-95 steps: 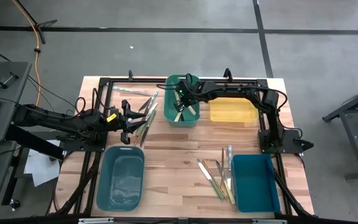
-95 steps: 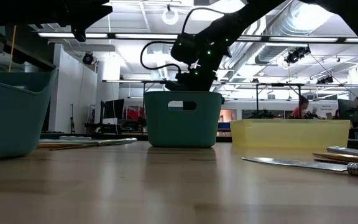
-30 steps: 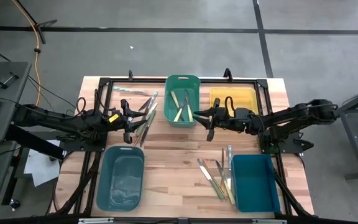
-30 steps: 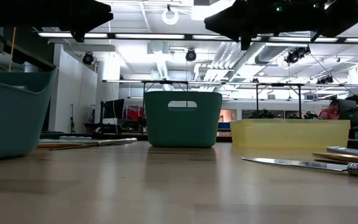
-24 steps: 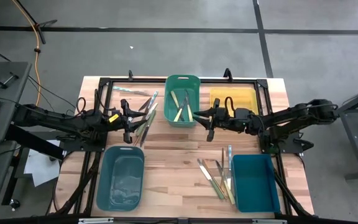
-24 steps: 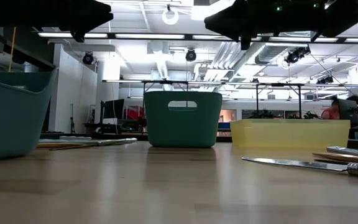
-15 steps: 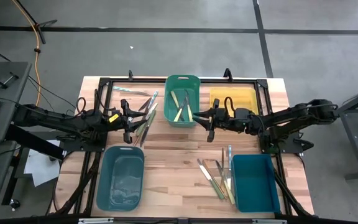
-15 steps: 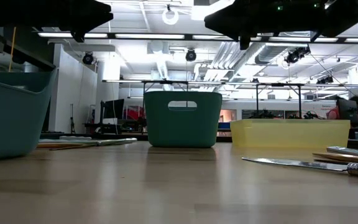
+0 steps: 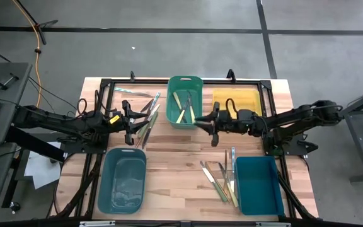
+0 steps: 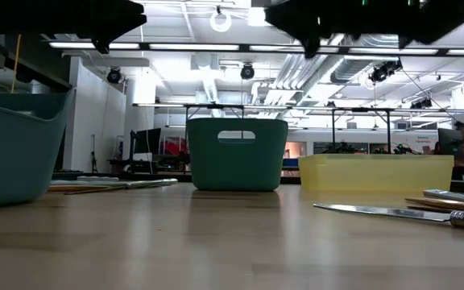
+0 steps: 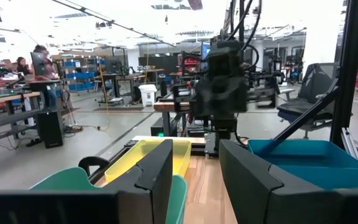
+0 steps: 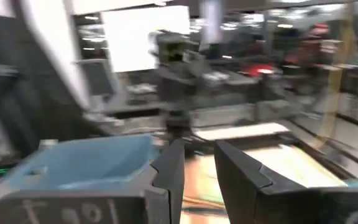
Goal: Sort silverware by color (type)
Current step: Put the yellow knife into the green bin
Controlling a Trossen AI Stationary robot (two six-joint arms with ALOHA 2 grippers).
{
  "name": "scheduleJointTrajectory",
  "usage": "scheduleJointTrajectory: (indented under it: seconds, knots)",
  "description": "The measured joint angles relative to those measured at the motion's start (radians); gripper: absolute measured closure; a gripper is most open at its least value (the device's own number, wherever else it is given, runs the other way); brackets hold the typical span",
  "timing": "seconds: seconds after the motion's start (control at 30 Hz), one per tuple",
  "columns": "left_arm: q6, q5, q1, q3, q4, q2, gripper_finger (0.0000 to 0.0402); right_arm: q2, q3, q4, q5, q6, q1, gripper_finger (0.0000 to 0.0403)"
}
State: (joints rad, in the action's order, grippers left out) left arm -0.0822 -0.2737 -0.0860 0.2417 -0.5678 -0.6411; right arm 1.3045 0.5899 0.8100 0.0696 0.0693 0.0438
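- We hold our right hand (image 9: 205,124) above the table (image 9: 175,157), fingers parted and empty, just beside the green bin (image 9: 185,111) with three utensils (image 9: 183,108) inside.
- More silverware (image 9: 220,176) lies by the blue bin.
- Our left hand (image 9: 132,125) waits parted, knives (image 9: 147,120) beside it.

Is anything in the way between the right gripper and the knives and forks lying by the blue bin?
Nothing visible. The right gripper hangs above bare wooden table; the loose silverware lies uncovered beside the blue rectangular bin.
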Motion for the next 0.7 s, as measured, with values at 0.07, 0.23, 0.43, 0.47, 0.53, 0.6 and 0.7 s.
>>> scheduleJointTrajectory:
  seconds: [0.07,0.23,0.43,0.47,0.53,0.6,0.7]
  knots:
    - [0.0,0.0,0.0,0.0,0.001,0.0,0.0275,-0.001,0.062,-0.104,-0.011,-0.032,0.045,0.0318]
    - [0.0,0.0,0.0,0.0,0.002,0.0,0.0275,0.031,0.324,-0.748,0.203,0.011,0.178,0.0318]
    - [0.001,0.0,0.0,0.0,0.003,0.0,0.0275,0.184,0.653,-1.561,0.126,0.428,0.298,0.0318]
    - [0.002,0.0,0.0,0.0,0.003,0.0,0.0275,0.214,0.689,-1.636,0.084,0.487,0.318,0.0318]
    - [0.003,0.0,0.0,0.0,0.003,0.0,0.0275,0.28,0.746,-1.75,-0.003,0.563,0.359,0.0318]
    - [0.003,0.0,0.0,0.0,0.003,0.0,0.0275,0.352,0.784,-1.793,-0.112,0.582,0.4,0.0319]
    - [0.017,0.0,0.0,0.0,0.006,0.0,0.0275,0.449,0.835,-1.816,-0.279,0.551,0.456,0.0329]
